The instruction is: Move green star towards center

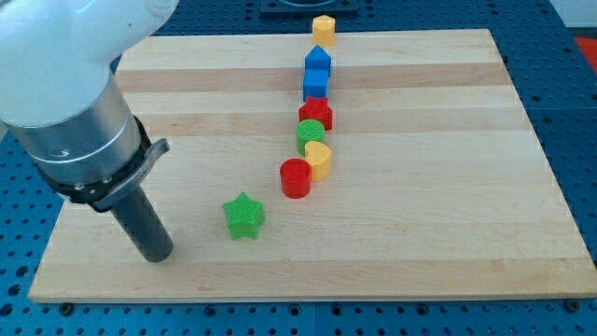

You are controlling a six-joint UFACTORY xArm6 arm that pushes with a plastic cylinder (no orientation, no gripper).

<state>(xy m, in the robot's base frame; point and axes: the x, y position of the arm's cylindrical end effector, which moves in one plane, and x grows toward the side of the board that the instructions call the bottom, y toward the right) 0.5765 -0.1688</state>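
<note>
Rod tip (157,256) down on the wooden board (448,224), no claw to spread or pinch, just a bare dark end, touching nothing. Green star (244,216) to the view's right of the tip and slightly toward the view's top, apart from it with bare wood between. Star itself below and left of board centre, close to the red cylinder (297,177), which sits up and to the right of the star. Beyond that cylinder, a column running toward the view's top: yellow block (319,160), green block (311,135), red star-like block (316,113), two blue blocks (317,73), and a yellow block (323,28) at the far edge. Likely requirement: a push up and rightward, so contact wanted on the star's lower-left face. Tip already on roughly that side, though a little too level with the star; probably worth dropping slightly lower first. Risk: star driven into the red cylinder.
</note>
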